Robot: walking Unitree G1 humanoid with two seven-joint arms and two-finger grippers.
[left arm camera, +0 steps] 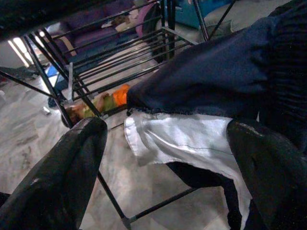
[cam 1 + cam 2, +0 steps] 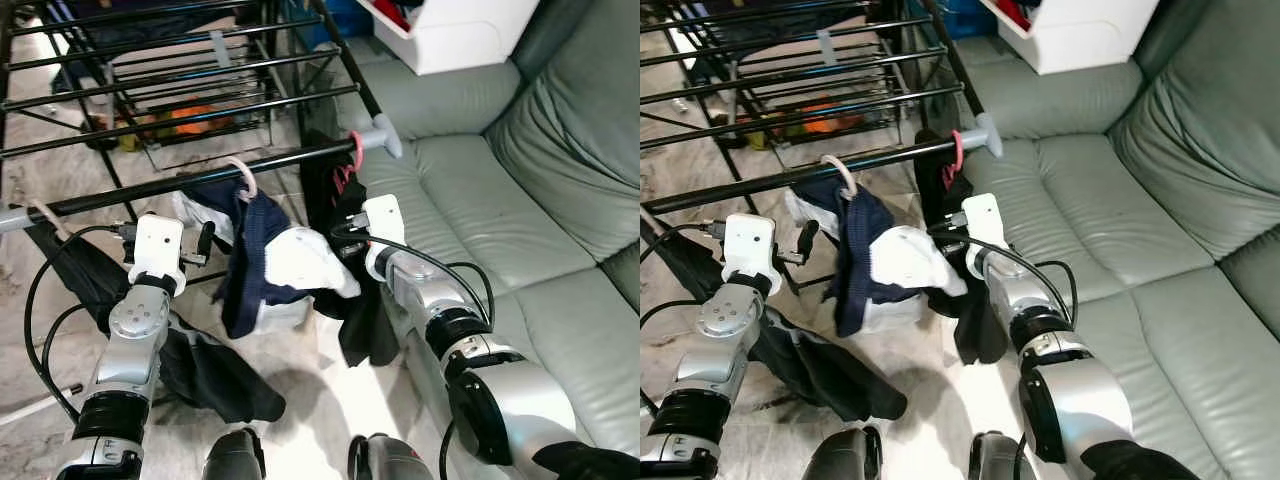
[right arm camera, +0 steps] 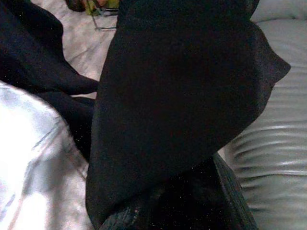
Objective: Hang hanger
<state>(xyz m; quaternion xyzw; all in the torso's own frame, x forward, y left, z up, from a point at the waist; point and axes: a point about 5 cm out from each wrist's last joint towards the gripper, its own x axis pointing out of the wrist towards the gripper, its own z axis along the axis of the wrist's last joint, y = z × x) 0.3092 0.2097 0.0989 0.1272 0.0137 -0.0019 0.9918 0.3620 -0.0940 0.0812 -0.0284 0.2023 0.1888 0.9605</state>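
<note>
A white hanger hook (image 2: 243, 178) sits over the front black bar (image 2: 150, 190) of the drying rack, with a navy and white garment (image 2: 262, 262) drooping from it. Further right on the same bar hangs a pink hanger (image 2: 353, 150) carrying black clothing (image 2: 362, 320). My left gripper (image 2: 203, 243) is just left of the navy garment, open, its fingers (image 1: 53, 182) wide apart with nothing between them and the cloth (image 1: 211, 86) ahead. My right gripper (image 2: 343, 238) reaches into the black clothing on the pink hanger. Black fabric (image 3: 182, 105) covers its fingers.
A grey-green sofa (image 2: 500, 210) runs along the right, close to the rack's end cap (image 2: 385, 133). A white box (image 2: 460, 30) rests on its far end. A dark garment (image 2: 215, 375) hangs from the rack's front bar by my left arm. More rack bars (image 2: 180, 90) extend behind.
</note>
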